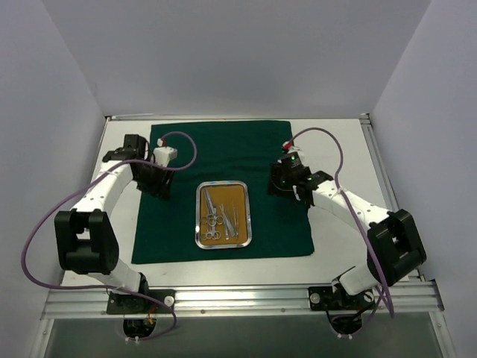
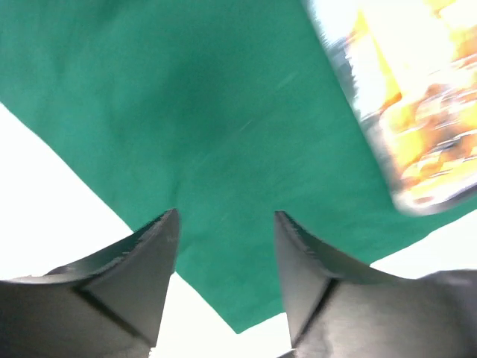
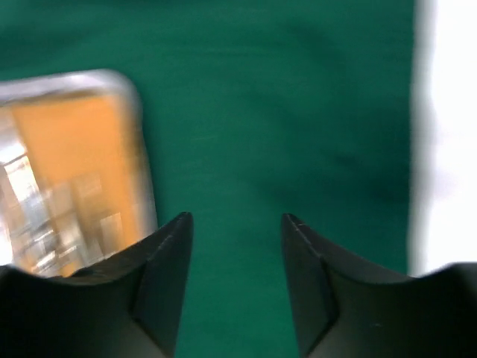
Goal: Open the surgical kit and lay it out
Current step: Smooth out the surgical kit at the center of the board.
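The dark green cloth wrap (image 1: pixel 223 153) lies spread flat on the white table. The steel tray (image 1: pixel 223 240) with an orange-brown floor sits on its middle, holding several silver scissor-handled instruments (image 1: pixel 213 216) and tweezers. My left gripper (image 1: pixel 159 188) is open and empty over the cloth's left part, left of the tray; its view shows cloth (image 2: pixel 186 112) and the blurred tray (image 2: pixel 417 97). My right gripper (image 1: pixel 277 186) is open and empty over the cloth's right part, right of the tray; its view shows cloth (image 3: pixel 283 112) and the tray (image 3: pixel 74 171).
White table (image 1: pixel 339 149) shows around the cloth, with a metal rail (image 1: pixel 238 298) along the near edge and grey walls around. Purple cables loop from both arms. The cloth's edge and bare table show in both wrist views.
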`<state>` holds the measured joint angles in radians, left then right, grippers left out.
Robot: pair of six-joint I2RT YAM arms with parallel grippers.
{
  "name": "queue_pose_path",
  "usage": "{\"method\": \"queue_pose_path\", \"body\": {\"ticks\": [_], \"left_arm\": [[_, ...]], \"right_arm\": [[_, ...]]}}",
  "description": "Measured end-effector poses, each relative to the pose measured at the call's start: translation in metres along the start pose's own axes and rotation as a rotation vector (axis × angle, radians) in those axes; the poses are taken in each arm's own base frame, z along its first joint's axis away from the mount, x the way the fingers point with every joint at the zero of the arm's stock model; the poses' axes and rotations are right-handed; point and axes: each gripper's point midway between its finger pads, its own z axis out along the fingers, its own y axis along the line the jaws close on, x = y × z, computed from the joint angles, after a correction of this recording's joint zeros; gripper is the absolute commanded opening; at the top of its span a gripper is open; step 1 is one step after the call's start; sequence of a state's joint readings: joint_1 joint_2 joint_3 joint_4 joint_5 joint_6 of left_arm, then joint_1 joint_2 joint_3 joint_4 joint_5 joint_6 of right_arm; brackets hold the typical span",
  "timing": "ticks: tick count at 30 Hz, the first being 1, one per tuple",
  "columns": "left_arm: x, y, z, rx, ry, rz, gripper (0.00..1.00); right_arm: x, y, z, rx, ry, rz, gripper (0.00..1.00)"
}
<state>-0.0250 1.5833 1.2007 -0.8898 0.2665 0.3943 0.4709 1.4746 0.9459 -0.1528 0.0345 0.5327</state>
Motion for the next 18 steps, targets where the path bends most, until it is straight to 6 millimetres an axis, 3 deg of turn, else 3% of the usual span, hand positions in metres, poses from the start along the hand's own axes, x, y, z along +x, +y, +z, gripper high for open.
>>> {"method": "queue_pose_path", "body": {"ticks": [3, 7, 10, 18], "left_arm": [[-0.03, -0.028, -0.006, 0.064, -0.074, 0.054, 0.66], [-0.035, -0.073, 0.01, 0.192, -0.046, 0.096, 0.66], [-0.027, -0.095, 0.032, 0.27, 0.027, 0.088, 0.66], [-0.014, -0.096, 0.07, 0.3, 0.129, 0.006, 0.65]], "right_arm": [[0.011, 0.048, 0.001, -0.135, 0.014, -0.064, 0.52], [0.049, 0.082, 0.018, -0.219, 0.109, -0.131, 0.49], [0.07, 0.088, 0.034, -0.235, 0.174, -0.138, 0.42], [0.075, 0.096, 0.048, -0.279, 0.189, -0.108, 0.26]]}}
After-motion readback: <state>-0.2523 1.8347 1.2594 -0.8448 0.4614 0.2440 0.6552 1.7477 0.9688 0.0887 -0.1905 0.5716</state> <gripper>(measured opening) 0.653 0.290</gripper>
